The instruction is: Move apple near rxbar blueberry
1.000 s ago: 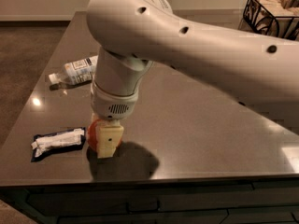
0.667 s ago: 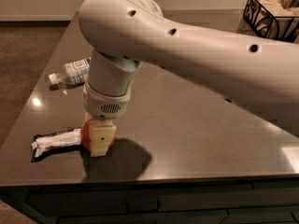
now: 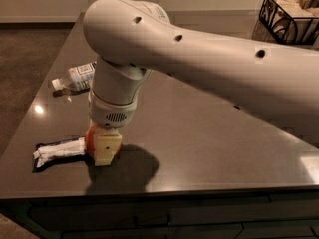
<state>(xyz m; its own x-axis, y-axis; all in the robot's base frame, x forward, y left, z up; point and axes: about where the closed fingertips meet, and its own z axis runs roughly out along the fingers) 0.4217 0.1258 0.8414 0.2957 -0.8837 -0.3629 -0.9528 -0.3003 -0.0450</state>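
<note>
The apple (image 3: 90, 137) is red-orange and mostly hidden behind my gripper's finger; only its left side shows. My gripper (image 3: 104, 148) points straight down near the table's front left and is opening to release the apple, which sits at the table surface. The rxbar blueberry (image 3: 59, 150), dark navy with a crinkled white front, lies flat just left of the apple, its right end touching or almost touching it.
A clear plastic bottle (image 3: 75, 77) with a white label lies on its side at the left edge of the dark table (image 3: 209, 148). A black wire basket (image 3: 291, 16) stands at the back right. My large arm spans the right half of the view.
My gripper has carried the apple a little to the left, bringing it right up beside the bar's right end.
</note>
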